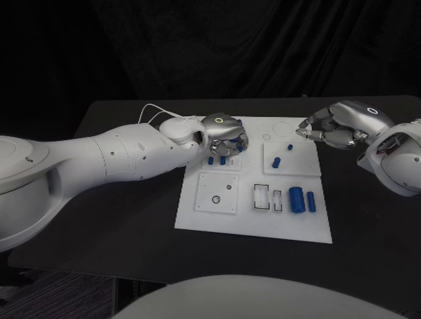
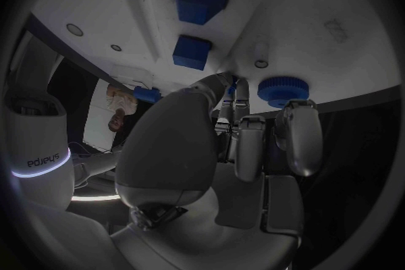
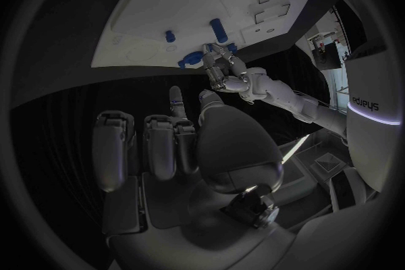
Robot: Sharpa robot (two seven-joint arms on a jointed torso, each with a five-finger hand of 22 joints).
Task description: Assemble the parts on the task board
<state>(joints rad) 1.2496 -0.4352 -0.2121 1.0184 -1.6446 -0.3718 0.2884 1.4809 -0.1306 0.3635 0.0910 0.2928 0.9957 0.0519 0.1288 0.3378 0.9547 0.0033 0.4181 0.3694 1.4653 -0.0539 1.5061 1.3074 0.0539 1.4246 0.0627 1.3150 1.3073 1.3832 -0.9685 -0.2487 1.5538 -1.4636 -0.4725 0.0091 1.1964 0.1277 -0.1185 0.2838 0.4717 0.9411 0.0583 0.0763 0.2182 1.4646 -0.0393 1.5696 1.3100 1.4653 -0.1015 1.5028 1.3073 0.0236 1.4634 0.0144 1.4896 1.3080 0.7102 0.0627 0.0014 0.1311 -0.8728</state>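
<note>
The left hand [image 1: 225,130] is down over the far left part of the task board [image 1: 253,229], its fingers [image 2: 245,148] curled in close together and pointing at the board's surface. From the left wrist view the fingertips sit right beside a round blue toothed part [image 2: 283,90], and something blue peeks out between thumb and fingers, but I cannot tell whether the hand actually has hold of anything there.

The right hand [image 1: 340,126] hangs over the far right corner of the board, clear of its surface. Its fingers [image 3: 160,145] are curled inward side by side; in the right wrist view no held piece shows at the fingertips.

The white board lies in the middle of the black bench [image 1: 124,199]. Counting the blue parts I can make out from the head view: two short pegs [image 1: 216,160] side by side just beneath the left hand, one small peg [image 1: 290,146] and one slightly longer peg [image 1: 277,161] on the far right panel, and two blocks lying flat on the near right, one thick [image 1: 296,199] and one slim [image 1: 311,201]. Just left of those blocks are two empty rectangular slots [image 1: 262,197]. The near left panel [image 1: 218,193] carries small dark holes.
</note>
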